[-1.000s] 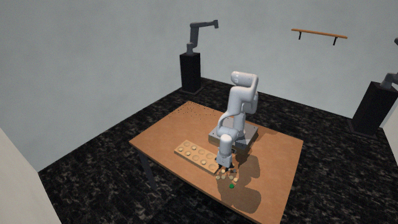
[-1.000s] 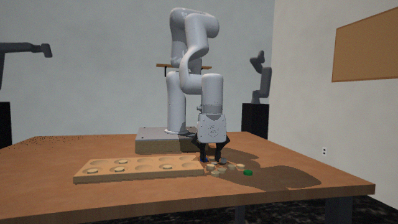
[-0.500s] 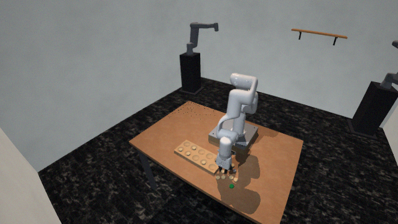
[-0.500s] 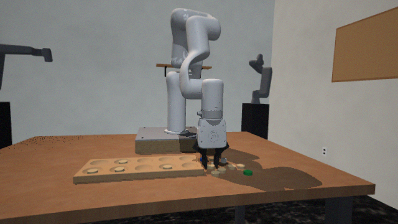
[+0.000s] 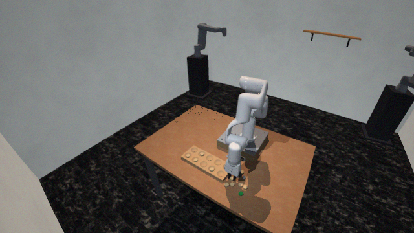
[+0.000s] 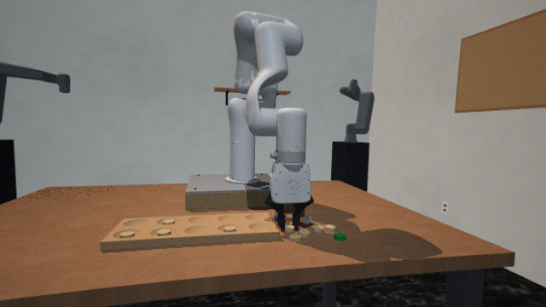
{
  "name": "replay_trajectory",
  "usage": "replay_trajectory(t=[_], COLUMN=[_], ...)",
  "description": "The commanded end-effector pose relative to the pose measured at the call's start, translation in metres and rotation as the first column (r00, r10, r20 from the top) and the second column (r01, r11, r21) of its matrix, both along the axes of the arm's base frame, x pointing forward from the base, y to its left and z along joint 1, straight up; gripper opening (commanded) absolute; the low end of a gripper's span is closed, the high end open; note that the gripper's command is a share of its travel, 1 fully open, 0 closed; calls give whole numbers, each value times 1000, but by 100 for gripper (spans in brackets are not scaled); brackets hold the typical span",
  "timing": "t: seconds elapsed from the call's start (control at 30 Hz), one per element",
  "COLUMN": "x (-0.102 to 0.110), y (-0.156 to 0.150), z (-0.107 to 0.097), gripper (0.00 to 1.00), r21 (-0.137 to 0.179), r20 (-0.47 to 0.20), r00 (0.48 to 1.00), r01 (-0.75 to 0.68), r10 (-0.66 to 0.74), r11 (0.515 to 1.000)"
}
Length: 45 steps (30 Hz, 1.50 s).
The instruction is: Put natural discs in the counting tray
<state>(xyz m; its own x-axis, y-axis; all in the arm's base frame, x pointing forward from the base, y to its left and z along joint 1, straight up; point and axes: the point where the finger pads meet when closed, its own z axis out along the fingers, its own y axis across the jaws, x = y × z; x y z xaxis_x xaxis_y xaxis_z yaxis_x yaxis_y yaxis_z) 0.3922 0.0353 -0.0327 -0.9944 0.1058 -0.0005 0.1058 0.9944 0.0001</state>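
The wooden counting tray (image 5: 205, 162) lies flat on the table, and it also shows in the exterior view (image 6: 192, 230). Several natural discs rest in its pockets, and other pockets are empty. My gripper (image 5: 233, 176) points straight down just off the tray's right end (image 6: 291, 225). It is shut on a natural disc (image 6: 290, 228) that sits at table height. More loose natural discs (image 5: 236, 184) lie right beside the fingers (image 6: 317, 228).
A green disc (image 5: 240, 193) (image 6: 339, 236) lies in front of the loose group. A blue disc (image 6: 276, 218) and a grey disc (image 6: 306, 219) lie just behind the fingers. The arm's base plate (image 5: 242, 139) stands behind the tray.
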Motion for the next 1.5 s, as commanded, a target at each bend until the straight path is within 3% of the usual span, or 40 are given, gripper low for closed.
replay_trajectory(t=[0.0, 0.6, 1.0, 1.23, 1.47], x=[1, 1, 1, 1, 9], y=[0, 0, 0, -3, -68], z=[1, 3, 96, 101, 103], gripper=[0, 0, 0, 0, 0], r21=[0, 0, 0, 0, 0], r20=[2, 2, 2, 2, 2], r00=[1000, 1000, 1000, 1000, 1000], r01=[0, 0, 0, 0, 0], r10=[0, 0, 0, 0, 0], r11=[1000, 1000, 1000, 1000, 1000])
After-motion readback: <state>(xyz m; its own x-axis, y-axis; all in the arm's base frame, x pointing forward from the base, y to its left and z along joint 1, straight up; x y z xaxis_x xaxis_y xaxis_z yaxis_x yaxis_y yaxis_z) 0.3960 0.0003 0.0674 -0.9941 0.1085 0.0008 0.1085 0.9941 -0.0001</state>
